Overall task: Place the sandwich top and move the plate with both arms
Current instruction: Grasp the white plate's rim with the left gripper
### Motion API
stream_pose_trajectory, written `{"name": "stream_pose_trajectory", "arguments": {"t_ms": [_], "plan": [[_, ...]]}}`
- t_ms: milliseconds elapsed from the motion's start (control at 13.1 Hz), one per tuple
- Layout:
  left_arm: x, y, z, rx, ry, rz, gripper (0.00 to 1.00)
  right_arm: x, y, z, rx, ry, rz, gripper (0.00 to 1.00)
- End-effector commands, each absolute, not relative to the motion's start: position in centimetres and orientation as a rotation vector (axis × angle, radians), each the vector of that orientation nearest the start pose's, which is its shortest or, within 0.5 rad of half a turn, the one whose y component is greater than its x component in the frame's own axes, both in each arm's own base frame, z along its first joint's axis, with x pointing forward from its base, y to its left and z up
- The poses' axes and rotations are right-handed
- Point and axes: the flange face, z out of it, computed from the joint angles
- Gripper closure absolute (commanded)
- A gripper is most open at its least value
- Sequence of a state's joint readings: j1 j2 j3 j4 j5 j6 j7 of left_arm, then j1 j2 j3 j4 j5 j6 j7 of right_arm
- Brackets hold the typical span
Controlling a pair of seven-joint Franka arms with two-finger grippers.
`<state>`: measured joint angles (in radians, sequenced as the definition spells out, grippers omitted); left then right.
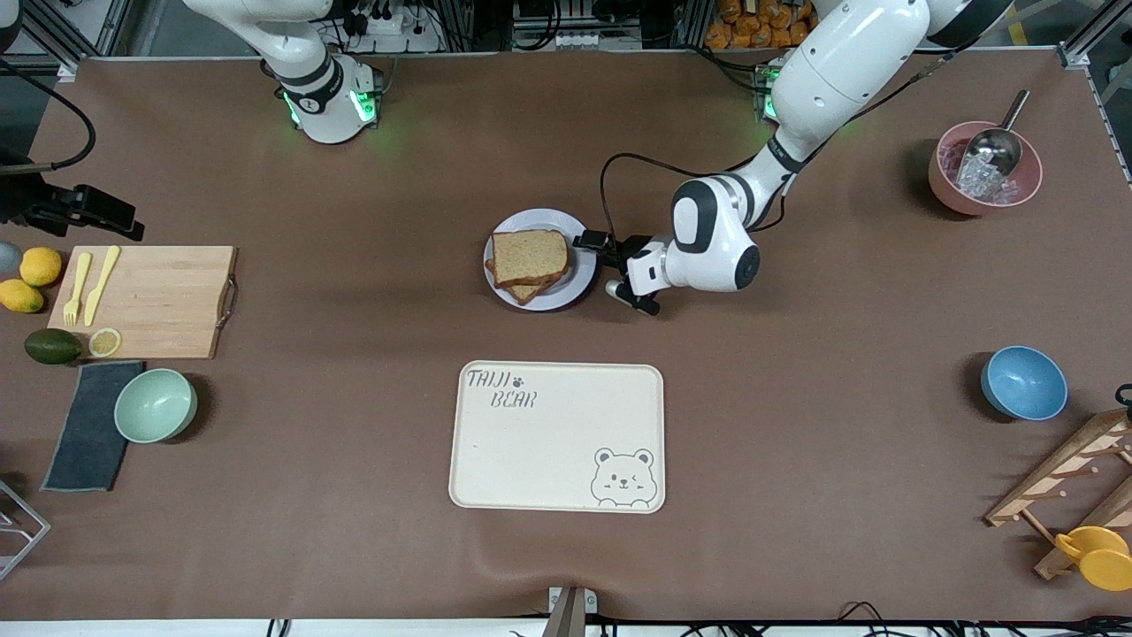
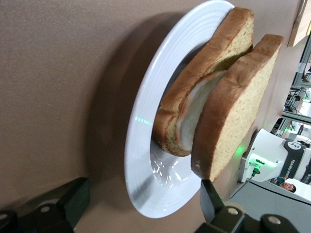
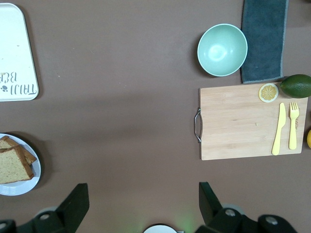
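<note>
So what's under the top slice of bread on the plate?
Under the top slice sits a white filling layer, then a second slice on the plate. What else lies inside is covered.

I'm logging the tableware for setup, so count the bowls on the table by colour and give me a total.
Mint green bowl: 1
Blue bowl: 1
Pink bowl, holding ice and a metal scoop: 1
Total: 3

Bench (image 1: pixel 354 548): brown.
Middle: plate (image 1: pixel 575 292), cream tray (image 1: pixel 557 438).
Right arm's end: cutting board (image 1: pixel 159 301), mint bowl (image 1: pixel 156 405), grey cloth (image 1: pixel 88 433).
Left arm's end: pink bowl (image 1: pixel 946 186), blue bowl (image 1: pixel 1024 382).
</note>
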<state>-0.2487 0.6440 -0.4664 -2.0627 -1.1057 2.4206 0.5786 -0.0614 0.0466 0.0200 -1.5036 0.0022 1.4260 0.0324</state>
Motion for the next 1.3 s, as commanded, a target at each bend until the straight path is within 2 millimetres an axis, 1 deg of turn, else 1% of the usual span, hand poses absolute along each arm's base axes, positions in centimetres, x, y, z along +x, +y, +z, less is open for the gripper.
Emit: {"name": "stream_pose_trajectory", "arguments": {"t_ms": [0, 77, 153, 230, 306, 383, 689, 842, 1224], "plan": [[41.6, -38.0, 13.4, 2.213, -0.292, -0.397, 0.25, 55.3, -2.6, 61.8, -3.144, 0.163, 0.208, 0.0], [41.5, -38.0, 13.3, 2.209, -0.306, -0.392, 0.55, 55.4, -2.5, 61.7, -3.143, 0.171, 0.21, 0.0], [41.2, -38.3, 13.2, 2.206, -0.33, -0.388, 0.73, 55.4, -2.5, 61.7, -3.143, 0.178, 0.21, 0.0], [41.0, -38.5, 13.1, 2.205, -0.345, -0.386, 0.83, 55.4, -2.5, 61.6, -3.143, 0.178, 0.212, 0.0], [40.8, -38.6, 12.8, 2.206, -0.347, -0.39, 0.87, 55.4, -2.4, 61.6, -3.143, 0.178, 0.212, 0.0], [40.7, -38.6, 12.6, 2.209, -0.357, -0.383, 1.0, 55.4, -2.5, 61.5, -3.145, 0.176, 0.215, 0.0], [40.4, -38.8, 12.5, 2.215, -0.377, -0.372, 1.0, 55.7, -2.5, 61.1, -3.145, 0.176, 0.227, 0.0], [41.1, -38.2, 12.9, 2.216, -0.356, -0.359, 1.0, 55.7, -2.6, 61.0, -3.145, 0.178, 0.229, 0.0], [41.7, -38.4, 14.1, 2.182, -0.168, -0.354, 1.0, 55.7, -2.6, 60.9, -3.151, 0.184, 0.232, 0.0]]}}
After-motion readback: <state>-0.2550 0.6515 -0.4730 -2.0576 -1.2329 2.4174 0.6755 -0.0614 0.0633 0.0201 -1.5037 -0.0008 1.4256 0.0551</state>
